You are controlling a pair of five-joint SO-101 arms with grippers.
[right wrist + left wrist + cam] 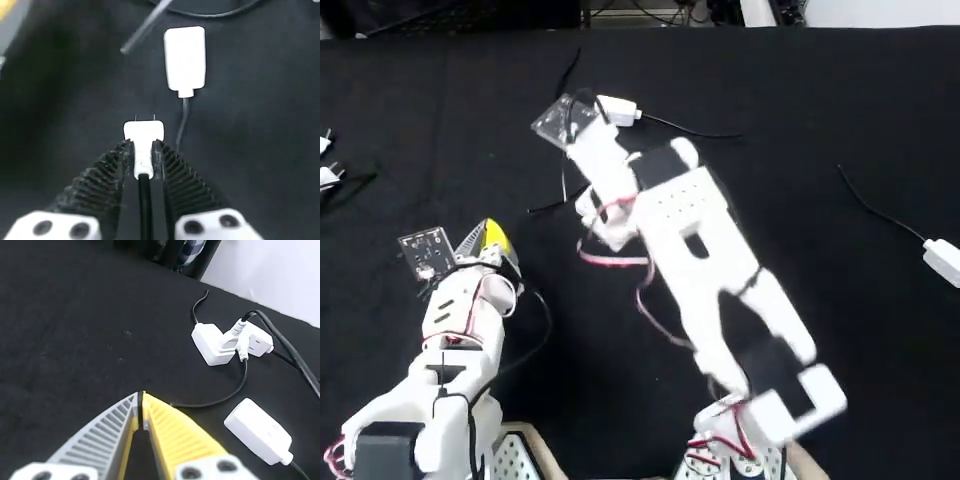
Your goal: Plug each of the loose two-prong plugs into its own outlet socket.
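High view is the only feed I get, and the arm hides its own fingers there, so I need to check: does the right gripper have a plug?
Observer: Yes. In the right wrist view, the right gripper is shut on a white two-prong plug, with its cable running back between the fingers.
Operator: Are the prongs in a socket?
Observer: Not yet. Both prongs are bare, and the white socket lies ahead of them with a gap between.
Operator: And the left gripper?
Observer: In the left wrist view, the left gripper is shut with nothing in it.
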